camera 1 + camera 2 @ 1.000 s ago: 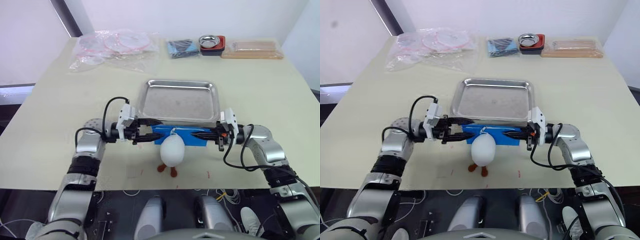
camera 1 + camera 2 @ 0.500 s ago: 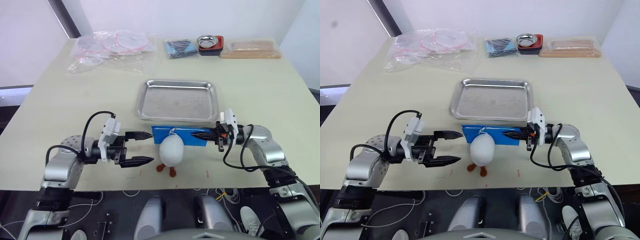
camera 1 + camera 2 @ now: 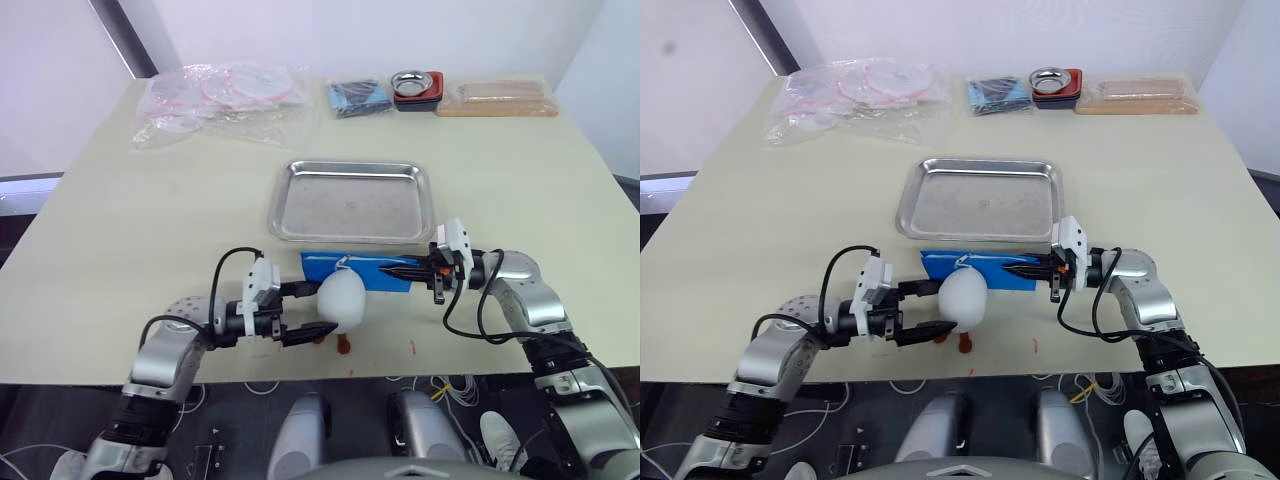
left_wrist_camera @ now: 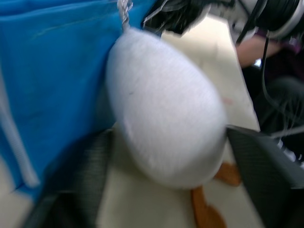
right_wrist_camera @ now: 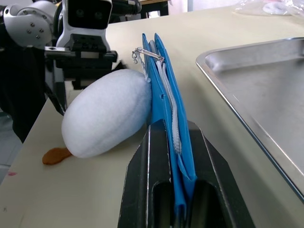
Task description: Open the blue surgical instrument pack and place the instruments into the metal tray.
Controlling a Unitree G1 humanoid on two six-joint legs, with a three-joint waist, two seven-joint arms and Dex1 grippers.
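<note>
A lab-like medical training setup: a pale table [image 3: 120, 220] bearing a steel tray [image 3: 350, 200] and bagged supplies [image 3: 215, 95].

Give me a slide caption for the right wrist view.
Right gripper clamps the blue surgical instrument pack beside the metal tray.

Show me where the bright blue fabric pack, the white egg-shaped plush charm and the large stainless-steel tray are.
bright blue fabric pack [image 3: 385, 272]: left eye view, right half of its top face.
white egg-shaped plush charm [image 3: 342, 298]: left eye view, body centre.
large stainless-steel tray [image 3: 349, 205]: left eye view, bare floor.

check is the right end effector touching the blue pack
Touching: the right wrist view shows the right end effector clamped on the blue pack's end edge.
</note>
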